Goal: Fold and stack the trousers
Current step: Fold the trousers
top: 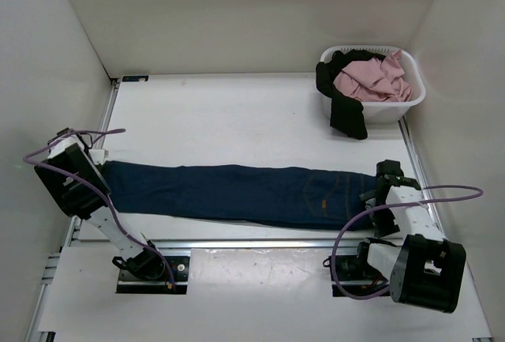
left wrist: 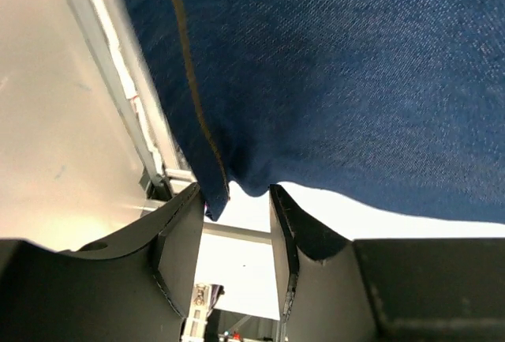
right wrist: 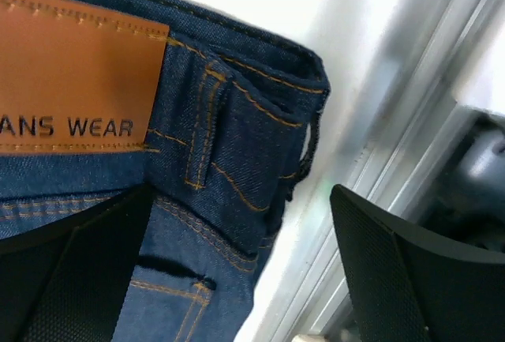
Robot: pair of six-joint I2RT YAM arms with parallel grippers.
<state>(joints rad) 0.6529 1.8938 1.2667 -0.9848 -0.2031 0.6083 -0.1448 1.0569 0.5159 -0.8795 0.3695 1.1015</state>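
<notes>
I'm seeing the trousers [top: 237, 193] lying flat, stretched left to right across the near part of the table [top: 237, 113]. The left gripper [left wrist: 237, 193] jaws are standing apart at the hem corner, not pinching. The right gripper [right wrist: 241, 200] jaws are gaping wide around the waistband corner beside the tan patch [right wrist: 71, 73]. For the fold, I'm judging both need deeper bites through all layers, then an even lift.

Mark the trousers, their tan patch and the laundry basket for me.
trousers [top: 237, 192], top external view, middle of the laid-out denim legs.
tan patch [right wrist: 71, 73], right wrist view, centre of the label at the waistband.
laundry basket [top: 390, 110], top external view, its white front wall.
</notes>
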